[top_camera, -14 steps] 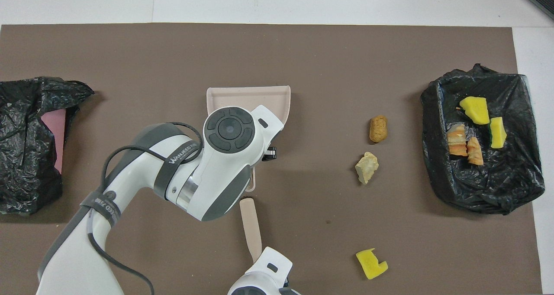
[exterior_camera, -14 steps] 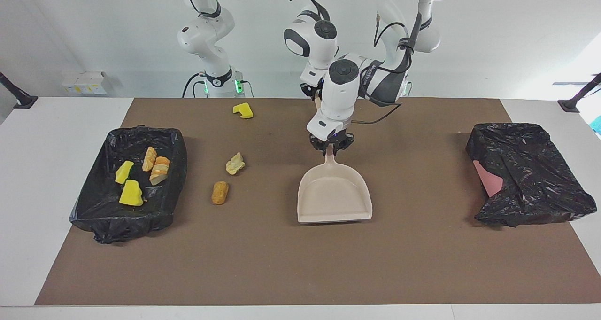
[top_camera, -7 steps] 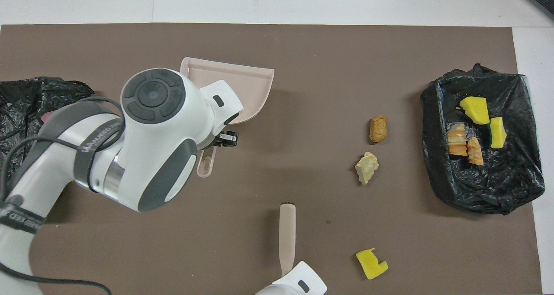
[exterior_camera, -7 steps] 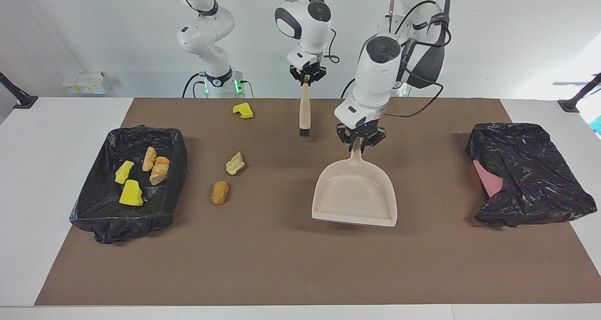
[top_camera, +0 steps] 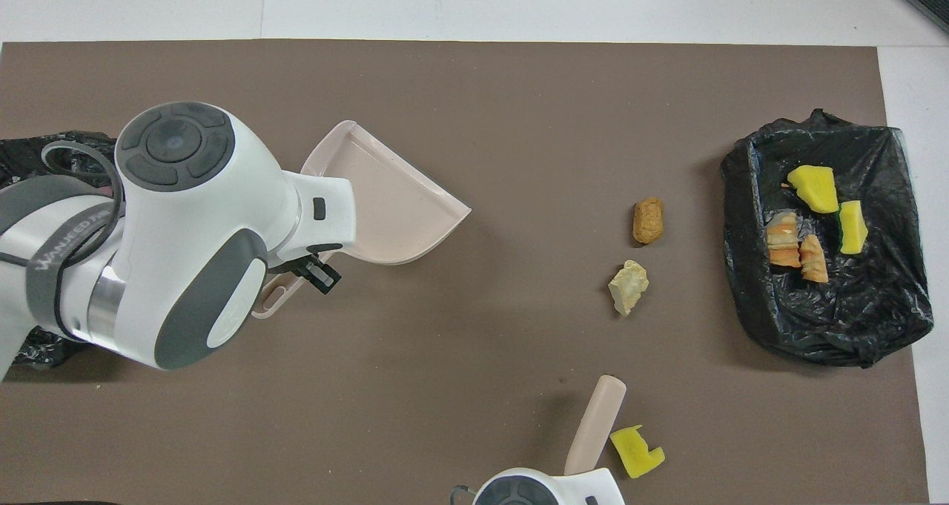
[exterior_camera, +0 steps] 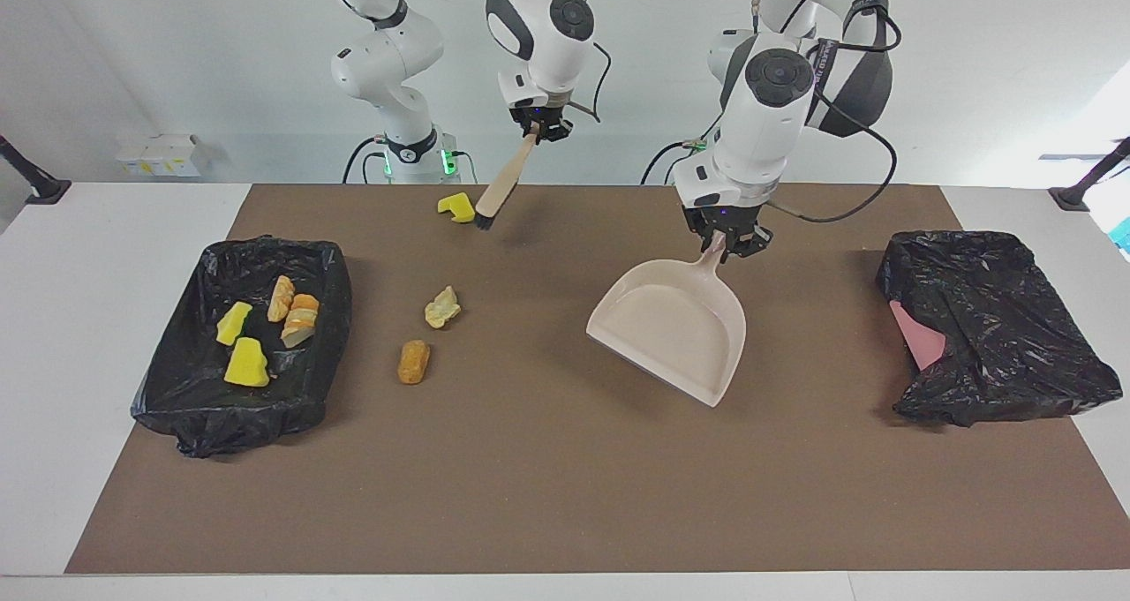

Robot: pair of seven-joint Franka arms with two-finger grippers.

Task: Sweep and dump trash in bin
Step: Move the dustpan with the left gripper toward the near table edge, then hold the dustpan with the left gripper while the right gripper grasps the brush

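The dustpan (exterior_camera: 678, 327) is held by its handle in the closed left gripper (exterior_camera: 726, 246), raised over the brown mat (exterior_camera: 565, 495) with its open mouth turned toward the front of the mat, so that trash can be pushed into it. In the facing view the pan hangs at about 7 o'clock from the gripper.

The brush (exterior_camera: 500, 188) is clamped by its handle in the closed right gripper (exterior_camera: 535, 130) and slants down with its bristles just beside the notched yellow sponge chunk (exterior_camera: 457, 207), at 3 o'clock of it in that view. This placement is judged to prepare a sweeping stroke on that piece.

Three scraps lie loose on the mat: the notched chunk nearest the robots, the pale crumpled lump (exterior_camera: 442, 307) and, at 7 o'clock of that lump, the orange-brown lump (exterior_camera: 413, 361). Four scraps (exterior_camera: 265, 327) already rest in the bag-lined bin (exterior_camera: 177, 380) at the right arm's end. A second bag-covered bin (exterior_camera: 998, 327) stands at the left arm's end.

The dustpan is well apart from the loose scraps, so repositioning is judged necessary before sweeping.
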